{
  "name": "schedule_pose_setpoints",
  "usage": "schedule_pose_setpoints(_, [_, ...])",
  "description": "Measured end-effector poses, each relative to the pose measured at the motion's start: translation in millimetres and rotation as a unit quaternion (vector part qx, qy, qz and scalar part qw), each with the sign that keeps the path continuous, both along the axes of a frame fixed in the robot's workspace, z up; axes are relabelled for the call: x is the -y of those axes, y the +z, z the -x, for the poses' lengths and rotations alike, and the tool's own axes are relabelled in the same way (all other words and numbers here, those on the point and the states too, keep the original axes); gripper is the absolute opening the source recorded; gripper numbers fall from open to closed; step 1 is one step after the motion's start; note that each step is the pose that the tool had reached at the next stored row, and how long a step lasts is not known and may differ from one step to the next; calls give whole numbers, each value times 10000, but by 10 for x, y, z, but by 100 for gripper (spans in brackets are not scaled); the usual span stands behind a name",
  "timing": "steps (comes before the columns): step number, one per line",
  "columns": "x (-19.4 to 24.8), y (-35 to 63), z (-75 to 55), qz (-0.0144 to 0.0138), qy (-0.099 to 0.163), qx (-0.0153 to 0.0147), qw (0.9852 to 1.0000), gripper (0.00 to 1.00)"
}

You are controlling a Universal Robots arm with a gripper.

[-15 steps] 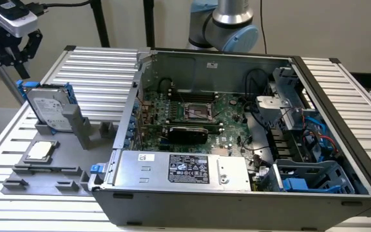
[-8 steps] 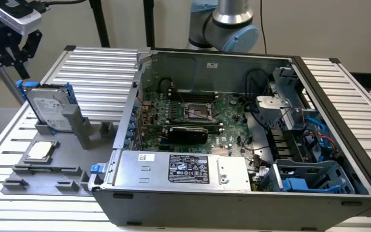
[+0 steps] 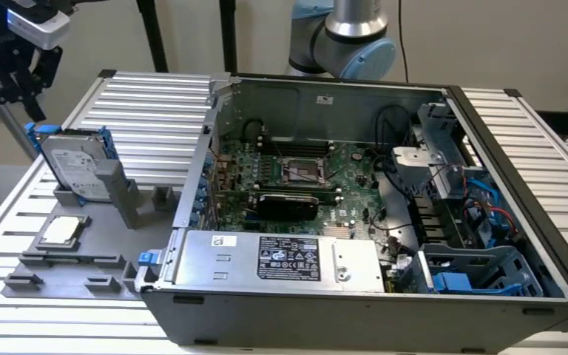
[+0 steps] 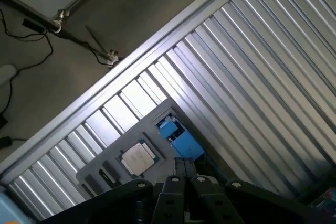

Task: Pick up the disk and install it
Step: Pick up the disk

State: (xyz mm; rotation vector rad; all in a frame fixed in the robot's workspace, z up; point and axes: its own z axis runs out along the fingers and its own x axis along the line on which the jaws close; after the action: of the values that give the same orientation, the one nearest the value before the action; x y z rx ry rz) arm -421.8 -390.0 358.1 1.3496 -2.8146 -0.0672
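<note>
The disk (image 3: 75, 168) stands on edge in a grey holder (image 3: 116, 196) on the slatted table, at the exterior view's left of the open computer case (image 3: 363, 192). It is silver-grey with a white label and sits in a blue carrier frame. My gripper (image 3: 29, 95) hangs above and slightly behind the disk, clear of it. In the wrist view the fingertips (image 4: 178, 167) are pressed together with nothing between them, and the disk's blue carrier (image 4: 177, 139) lies just beyond them.
A small square silver chip (image 3: 62, 230) (image 4: 137, 158) rests on the grey fixture plate (image 3: 67, 266) in front of the disk. Inside the case are the motherboard (image 3: 294, 174), a silver power supply (image 3: 279, 259) and a blue-grey drive cage (image 3: 476, 270).
</note>
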Motion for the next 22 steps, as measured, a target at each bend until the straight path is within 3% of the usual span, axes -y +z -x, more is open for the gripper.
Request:
schedule_pose_setpoints(6, [0, -6, 0, 0, 544, 6, 9985, 0])
schedule_pose_setpoints(11, [0, -15, 0, 0, 998, 10, 9950, 0])
schedule_pose_setpoints(17, [0, -34, 0, 0, 1544, 14, 9880, 0])
schedule_pose_setpoints(22, [0, -47, 0, 1, 1995, 25, 9799, 0])
